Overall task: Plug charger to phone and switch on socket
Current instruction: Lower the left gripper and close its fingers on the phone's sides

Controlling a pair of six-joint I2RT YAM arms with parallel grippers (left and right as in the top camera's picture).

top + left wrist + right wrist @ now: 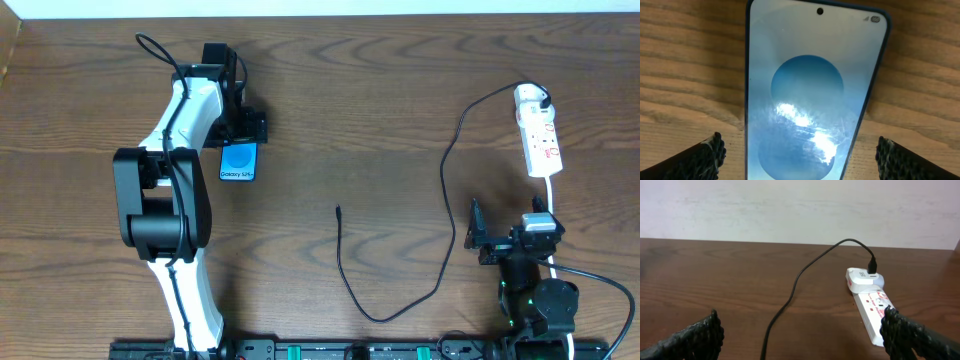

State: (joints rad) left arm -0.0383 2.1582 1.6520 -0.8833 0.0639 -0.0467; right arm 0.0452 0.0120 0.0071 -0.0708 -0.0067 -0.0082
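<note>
The phone [239, 161] lies flat on the wooden table at the upper left, its cyan-blue screen [807, 100] facing up. My left gripper [243, 133] hovers over the phone's far end, open, its fingertips [712, 150] wide of both long edges and apart from them. The charger's black cable [445, 170] runs from a white adapter [862, 277] on the socket [540, 140], loops along the front, and ends in a loose plug tip [338, 209] mid-table. My right gripper [510, 240] rests open near the front right, just short of the socket [872, 311], holding nothing.
The socket's white cord [551, 195] runs from the strip toward the front, past the right arm's base. A pale wall [800, 210] rises behind the table's far edge. Bare wood lies between the phone and the plug tip.
</note>
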